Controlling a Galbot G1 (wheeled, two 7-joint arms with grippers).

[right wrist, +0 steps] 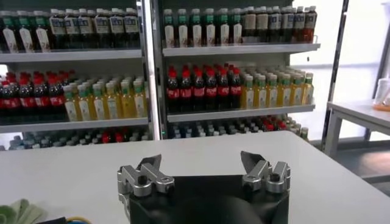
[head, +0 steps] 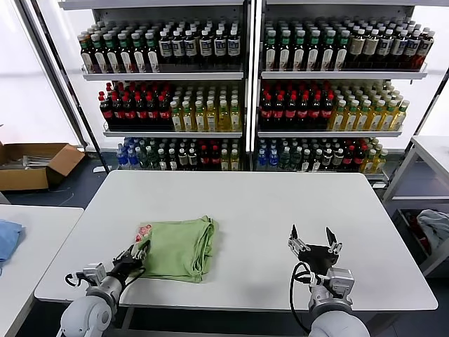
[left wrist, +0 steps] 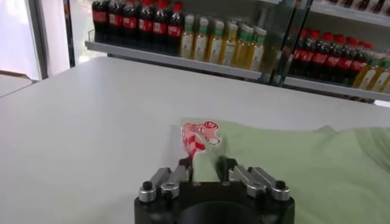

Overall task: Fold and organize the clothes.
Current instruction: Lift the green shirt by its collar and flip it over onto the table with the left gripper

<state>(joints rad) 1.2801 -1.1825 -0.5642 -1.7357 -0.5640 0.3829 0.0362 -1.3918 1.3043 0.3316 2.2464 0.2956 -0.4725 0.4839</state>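
The clothes are one light green polo shirt [head: 179,247], lying folded on the white table [head: 280,203] near its front left. A red-and-white graphic [head: 144,231] shows at the shirt's left edge. My left gripper [head: 133,258] is at that edge. In the left wrist view its fingers [left wrist: 186,167] stand close together on either side of the shirt [left wrist: 292,164], with the graphic corner [left wrist: 198,135] bunched up against one finger. My right gripper [head: 314,239] hovers open over bare table to the right of the shirt, holding nothing [right wrist: 204,161].
Shelves of bottles [head: 245,84] stand behind the table. A second table at the left carries a blue cloth [head: 7,239], with a cardboard box [head: 31,165] on the floor beyond it. A grey-blue cloth [head: 435,228] lies at the right under a side table [head: 431,151].
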